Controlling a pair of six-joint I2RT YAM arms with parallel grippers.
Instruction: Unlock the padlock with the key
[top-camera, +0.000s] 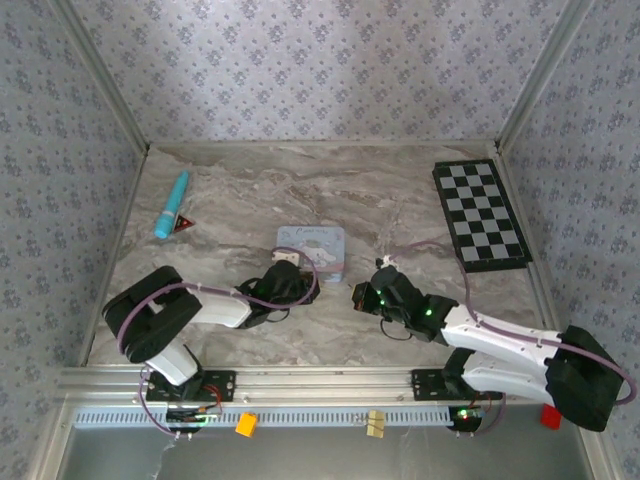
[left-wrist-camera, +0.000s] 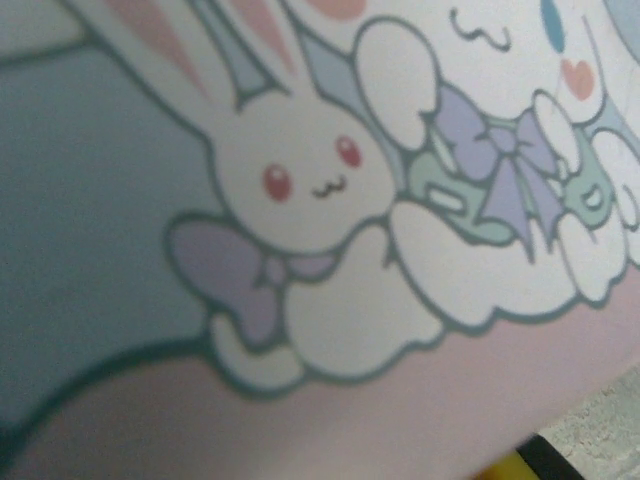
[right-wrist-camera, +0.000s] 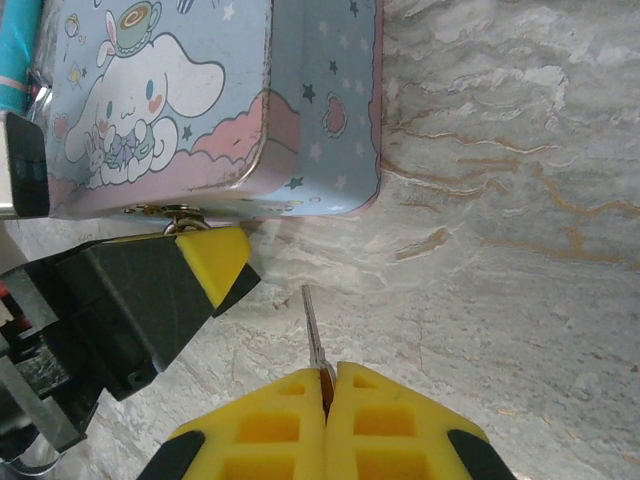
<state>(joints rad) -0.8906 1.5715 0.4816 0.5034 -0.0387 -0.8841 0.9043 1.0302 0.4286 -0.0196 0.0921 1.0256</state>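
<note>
The right fingers are pressed together, pinching the key. Its thin metal blade sticks out straight ahead of their yellow pads and hangs over the marbled desk. The blade tip lies just short of the front wall of the pastel tin, which sits ahead of these fingers and slightly to their left.

One left finger, black with a yellow tip, sits right against the tin's front edge, close beside the key's tip. Whether the left fingers are spread or closed cannot be told. The left wrist view looks down closely on the cartoon rabbit on the tin's lid.

Just above that yellow tip, a small metal loop hangs at the tin's brass clasp. Whether it is the padlock's shackle cannot be told, and the dark body is not made out.

Far beyond the right fingers lies a chessboard, and well beyond the left fingers a teal pen.
</note>
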